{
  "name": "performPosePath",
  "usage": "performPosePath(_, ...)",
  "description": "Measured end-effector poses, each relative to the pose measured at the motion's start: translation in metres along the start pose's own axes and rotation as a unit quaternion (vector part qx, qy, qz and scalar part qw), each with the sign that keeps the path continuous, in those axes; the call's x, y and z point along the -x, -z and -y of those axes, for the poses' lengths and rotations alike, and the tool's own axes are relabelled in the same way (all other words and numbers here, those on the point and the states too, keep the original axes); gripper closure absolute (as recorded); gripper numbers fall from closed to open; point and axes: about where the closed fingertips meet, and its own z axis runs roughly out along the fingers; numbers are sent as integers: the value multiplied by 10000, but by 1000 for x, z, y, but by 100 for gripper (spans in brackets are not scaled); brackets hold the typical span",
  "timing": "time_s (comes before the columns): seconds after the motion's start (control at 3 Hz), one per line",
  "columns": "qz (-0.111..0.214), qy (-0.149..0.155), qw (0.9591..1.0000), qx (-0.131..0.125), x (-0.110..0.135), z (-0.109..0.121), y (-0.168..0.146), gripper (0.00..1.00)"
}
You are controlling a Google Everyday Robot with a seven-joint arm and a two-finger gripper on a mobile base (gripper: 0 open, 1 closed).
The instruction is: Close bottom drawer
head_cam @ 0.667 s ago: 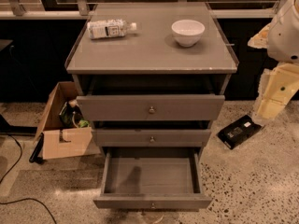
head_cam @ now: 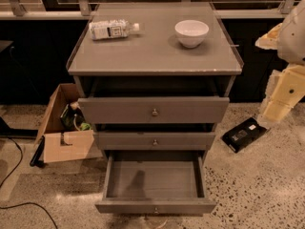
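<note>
The bottom drawer [head_cam: 155, 178] of the grey cabinet [head_cam: 155, 56] is pulled far out toward me. It is an empty shallow grey box, and its slim front carries a small round knob [head_cam: 155, 210]. The middle drawer [head_cam: 155, 141] and the taller top drawer [head_cam: 153, 110] stand out only a little. My gripper [head_cam: 244, 134] is the cream piece at the end of the cream arm [head_cam: 283, 87]. It hangs to the right of the cabinet, higher than the middle drawer, apart from all the drawers and holding nothing I can see.
A plastic bottle [head_cam: 112, 29] lies on the cabinet top beside a white bowl [head_cam: 191, 32]. An open cardboard box [head_cam: 64, 137] with items stands on the floor to the left. A black cable [head_cam: 19, 205] runs across the speckled floor at the lower left.
</note>
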Motion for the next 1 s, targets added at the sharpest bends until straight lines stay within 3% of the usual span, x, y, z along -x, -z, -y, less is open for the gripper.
performPosePath(0.33,1037,-580,9929,-80,-19,-5,-24,0)
performPosePath(0.67,1887,-1031,9762,-278,-18,-11,-30,0)
performPosePath(1.0,2949,-1124,9487,-179,-3,-19,-29,0)
